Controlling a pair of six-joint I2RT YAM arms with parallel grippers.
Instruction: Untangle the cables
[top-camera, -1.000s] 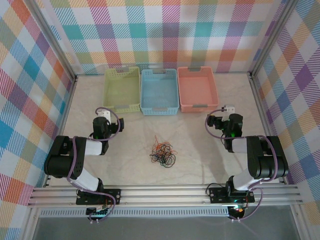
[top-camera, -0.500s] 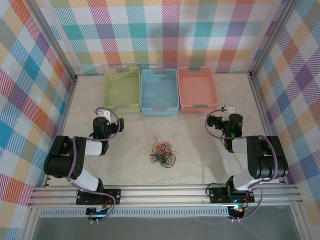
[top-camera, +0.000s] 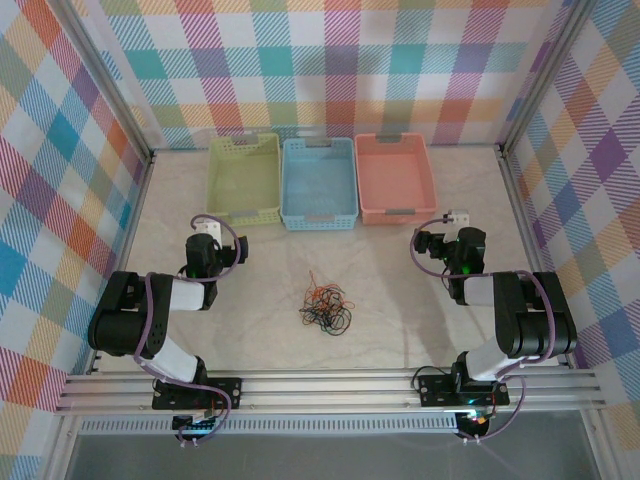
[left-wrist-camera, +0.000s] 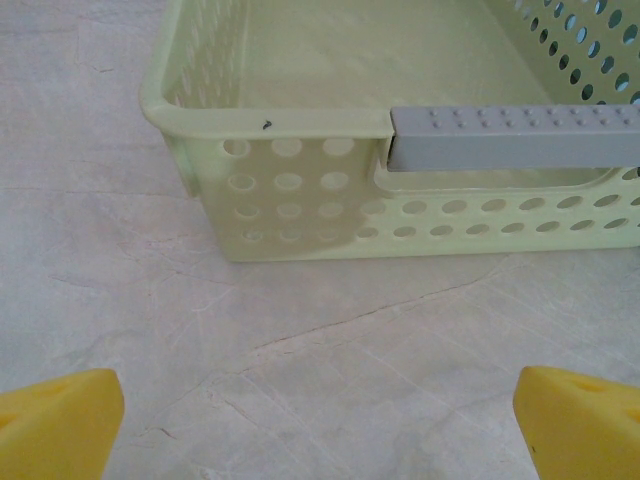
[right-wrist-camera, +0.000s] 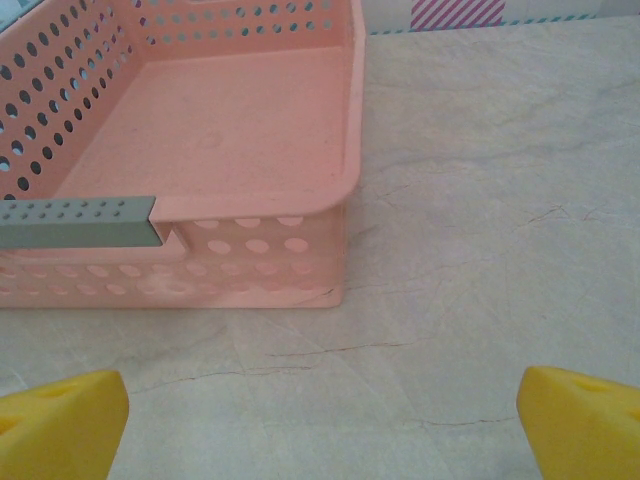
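Orange-black cables (top-camera: 326, 308) bunched, one strand toward blue basket (top-camera: 319, 222).

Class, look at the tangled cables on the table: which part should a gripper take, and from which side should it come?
On the cables, probably take the orange strands straggling out at the far edge, not the dense black loops in the middle. Come straight down from above: the heap lies flat on the table, with open space all round.
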